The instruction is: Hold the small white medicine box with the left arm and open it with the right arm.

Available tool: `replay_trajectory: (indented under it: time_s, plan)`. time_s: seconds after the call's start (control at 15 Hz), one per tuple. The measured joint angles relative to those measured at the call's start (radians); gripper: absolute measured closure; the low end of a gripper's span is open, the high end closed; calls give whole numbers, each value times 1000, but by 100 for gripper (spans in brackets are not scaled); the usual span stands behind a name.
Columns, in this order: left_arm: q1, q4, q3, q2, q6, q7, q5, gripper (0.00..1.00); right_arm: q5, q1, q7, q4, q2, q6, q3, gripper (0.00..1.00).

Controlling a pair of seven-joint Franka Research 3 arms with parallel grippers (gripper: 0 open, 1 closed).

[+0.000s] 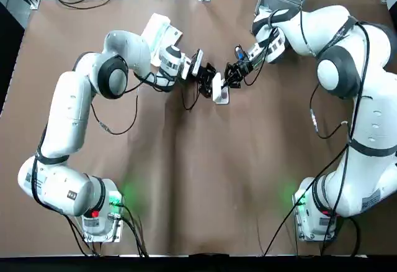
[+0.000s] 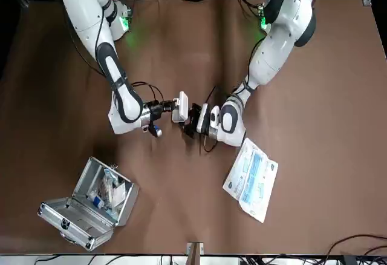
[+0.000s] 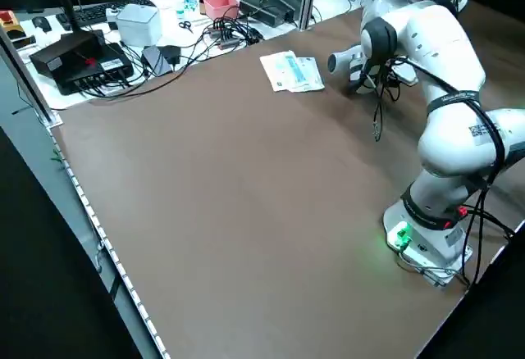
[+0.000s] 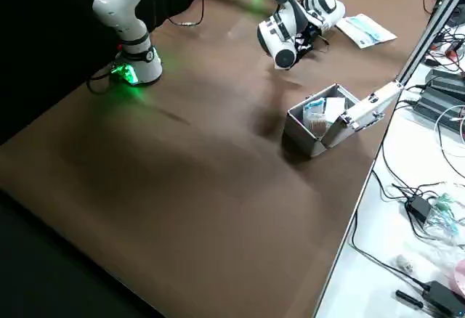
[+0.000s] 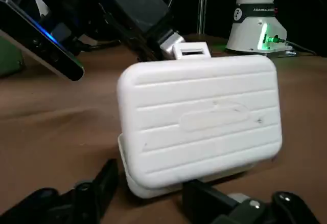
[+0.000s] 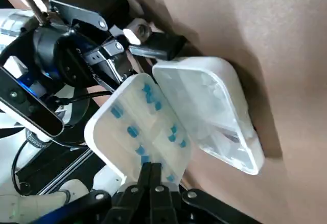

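Brown table (image 1: 186, 179) has the small white medicine box (image 1: 219, 90) at its middle, open, with blue pills (image 6: 134, 131) lying in its compartments. Near one shell the left gripper (image 1: 208, 83) is open, while the right gripper (image 6: 151, 173) pinches the pill-side rim. An open metal case (image 2: 91, 207) holds small packets. One arm base (image 5: 255, 14) reads "FRANKA".

Even overhead light covers the worktop (image 1: 186, 179); shadows are soft. Near its edge two green lamps (image 1: 115, 200) glow. In the left wrist view the medicine box (image 5: 199, 121) stands bright against darkness.
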Motion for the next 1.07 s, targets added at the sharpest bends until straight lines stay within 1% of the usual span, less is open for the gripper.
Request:
replay_trajectory:
  time_s: [0.07,0.27,0.33,0.67,0.73,1.07]
  plan:
    - [0,0,0,0,0,0,0,32,1,0,0,2,0,0,0,99]
    - [5,1,0,0,0,0,0,6,12,5,1,8,0,0,0,99]
    - [7,2,0,0,0,0,0,0,14,7,1,9,0,0,0,99]
    - [28,2,1,-2,-25,0,17,0,16,12,1,14,0,2,0,99]
    - [61,2,1,-6,-62,-13,52,0,18,14,1,15,0,3,0,99]
    - [166,1,1,-45,-185,-108,149,0,37,23,1,16,0,5,0,99]
